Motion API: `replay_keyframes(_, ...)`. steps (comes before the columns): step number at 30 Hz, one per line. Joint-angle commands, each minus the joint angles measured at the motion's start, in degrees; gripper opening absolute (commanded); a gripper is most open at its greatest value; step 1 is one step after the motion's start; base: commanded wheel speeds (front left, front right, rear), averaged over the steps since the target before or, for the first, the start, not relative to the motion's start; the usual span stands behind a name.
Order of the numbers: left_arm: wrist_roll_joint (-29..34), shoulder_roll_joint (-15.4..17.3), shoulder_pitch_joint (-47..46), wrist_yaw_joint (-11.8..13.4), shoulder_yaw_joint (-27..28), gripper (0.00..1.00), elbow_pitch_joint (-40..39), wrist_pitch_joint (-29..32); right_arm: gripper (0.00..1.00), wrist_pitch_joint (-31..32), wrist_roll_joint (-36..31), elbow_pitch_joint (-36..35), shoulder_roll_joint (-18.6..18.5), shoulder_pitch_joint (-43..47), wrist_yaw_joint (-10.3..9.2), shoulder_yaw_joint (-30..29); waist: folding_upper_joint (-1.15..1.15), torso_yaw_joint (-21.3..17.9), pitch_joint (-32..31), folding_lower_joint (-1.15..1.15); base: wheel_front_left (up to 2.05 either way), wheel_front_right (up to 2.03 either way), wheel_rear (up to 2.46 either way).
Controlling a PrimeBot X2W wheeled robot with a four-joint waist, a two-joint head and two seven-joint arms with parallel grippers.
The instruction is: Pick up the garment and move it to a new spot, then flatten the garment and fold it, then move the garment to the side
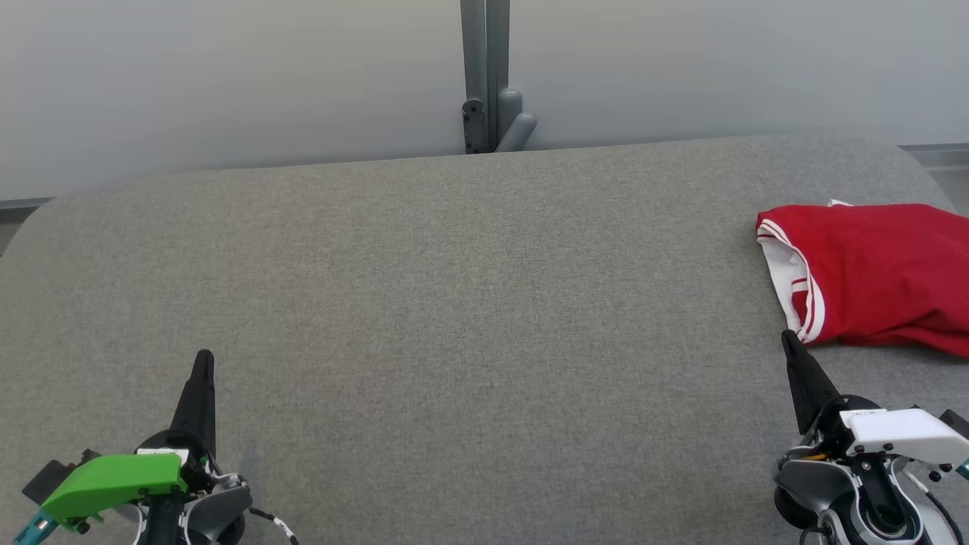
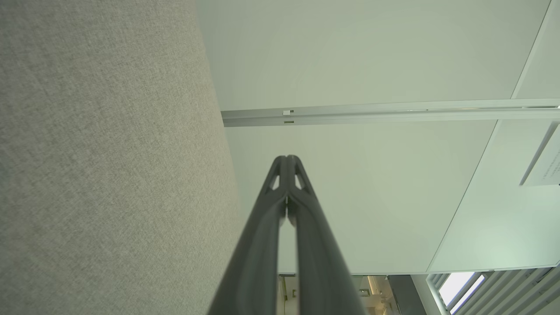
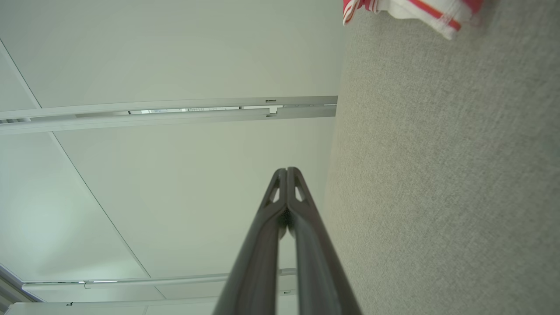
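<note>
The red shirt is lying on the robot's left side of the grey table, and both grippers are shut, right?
Not quite: the red shirt lies on the robot's right side of the grey table, just beyond the right gripper, as the head view shows. The left gripper and the right one are indeed shut.

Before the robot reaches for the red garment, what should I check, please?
1. Garment located: ok, red garment lies on the table's right side.
2. Whole garment seen: cannot tell, the head view's edge cuts it.
3. Right gripper empty: ok, close to the garment.
4. Left gripper empty: ok, far from it.
5. Jaws open to grasp: not ok, both shut.
</note>
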Motion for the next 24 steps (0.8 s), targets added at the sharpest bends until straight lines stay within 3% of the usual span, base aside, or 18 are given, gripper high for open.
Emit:
replay_keyframes(1,-0.09,0.33,-0.86,-0.28,0.25,0.00,-0.02,0.25,0.00,0.13,0.39,-0.22,-0.28,-0.57,0.02,0.03,0.18,0.00,0.00,0.00,0.00,0.00,0.00)
replay_keyframes(24,-0.09,0.34,-0.86,-0.28,0.25,0.00,-0.02,0.25,0.00,0.12,0.39,-0.22,-0.29,-0.57,0.02,0.03,0.18,0.00,0.00,0.00,0.00,0.00,0.00)
